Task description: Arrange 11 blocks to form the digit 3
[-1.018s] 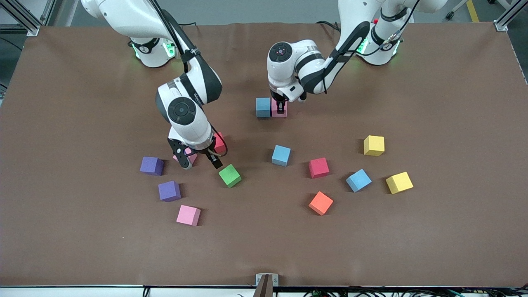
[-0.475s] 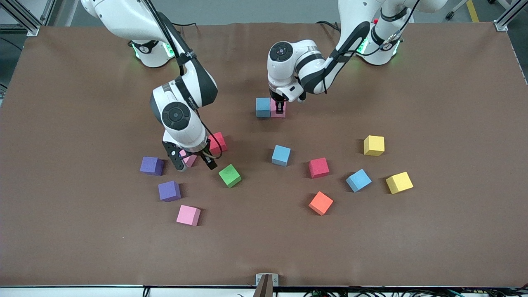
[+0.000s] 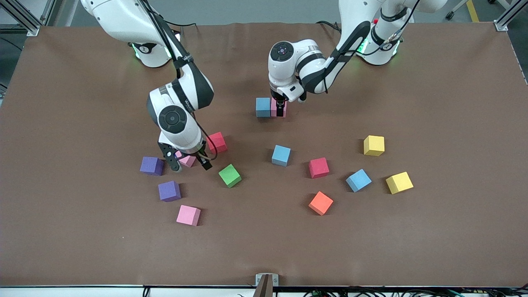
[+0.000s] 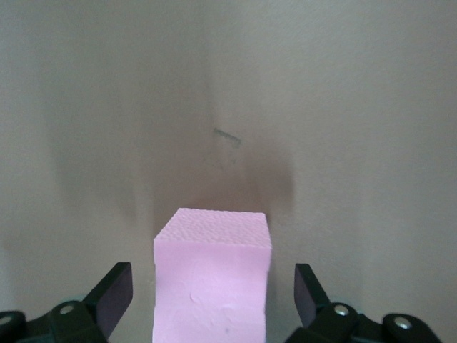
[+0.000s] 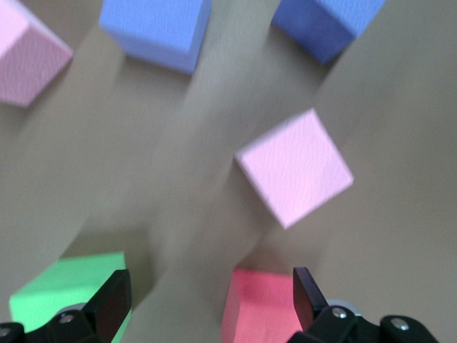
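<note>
Two open hands [image 3: 279, 108] [image 3: 187, 164], each over pink blocks [image 4: 212, 286] [image 5: 294, 166].

Brown table [image 3: 433, 247] carries loose foam cubes. Below my right gripper [image 3: 187, 163]: pink cube [image 3: 187, 160]; red cube [image 3: 217, 142] and green cube [image 3: 229, 175] lie beside it.

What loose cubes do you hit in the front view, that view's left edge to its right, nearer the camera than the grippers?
purple cube → pink cube → green cube → orange cube → light blue cube → yellow cube
</note>
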{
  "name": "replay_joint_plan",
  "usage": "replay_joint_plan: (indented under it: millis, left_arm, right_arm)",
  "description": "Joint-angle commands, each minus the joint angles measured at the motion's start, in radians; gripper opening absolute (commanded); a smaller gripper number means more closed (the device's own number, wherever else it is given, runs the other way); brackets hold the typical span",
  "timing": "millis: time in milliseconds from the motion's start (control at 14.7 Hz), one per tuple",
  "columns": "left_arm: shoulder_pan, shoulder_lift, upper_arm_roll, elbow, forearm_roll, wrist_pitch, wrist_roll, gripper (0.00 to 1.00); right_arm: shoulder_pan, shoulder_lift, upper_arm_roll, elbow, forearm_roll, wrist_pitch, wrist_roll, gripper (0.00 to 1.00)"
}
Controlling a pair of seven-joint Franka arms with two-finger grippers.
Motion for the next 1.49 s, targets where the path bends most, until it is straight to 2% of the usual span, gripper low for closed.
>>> replay_joint_plan:
  millis: [0,271,407,679,1018,1154,1425]
  left_arm:
    - [0.034,-0.117,-0.021,-0.063,-0.002,-0.005,0.002,1.0]
    - [0.155,-0.151,-0.116,-0.054,-0.002,-0.057,0.035,1.0]
    - [0.227,-0.148,-0.158,-0.015,-0.002,-0.084,0.115,1.0]
    - [0.315,-0.081,-0.156,0.15,-0.002,-0.199,0.351,1.0]
    - [0.358,0.08,-0.121,0.394,0.038,-0.296,0.437,1.0]
    - [0.376,0.11,-0.112,0.44,0.061,-0.305,0.489,1.0]
    - [0.457,0.107,-0.112,0.463,0.107,-0.304,0.682,1.0]
  right_arm:
    - [-0.038,-0.052,0.012,-0.081,-0.046,0.038,-0.027,1.0]
    - [-0.113,-0.116,0.013,-0.267,-0.058,0.226,-0.196,1.0]
    - [-0.132,-0.142,0.016,-0.312,-0.058,0.257,-0.346,1.0]
    - [-0.124,-0.159,0.021,-0.316,-0.058,0.259,-0.526,1.0]
    - [-0.107,-0.159,0.021,-0.351,-0.058,0.329,-0.684,1.0]
    - [-0.114,-0.159,0.021,-0.391,-0.058,0.407,-0.759,1.0]
    - [-0.12,-0.155,0.018,-0.444,-0.058,0.506,-0.834,1.0]
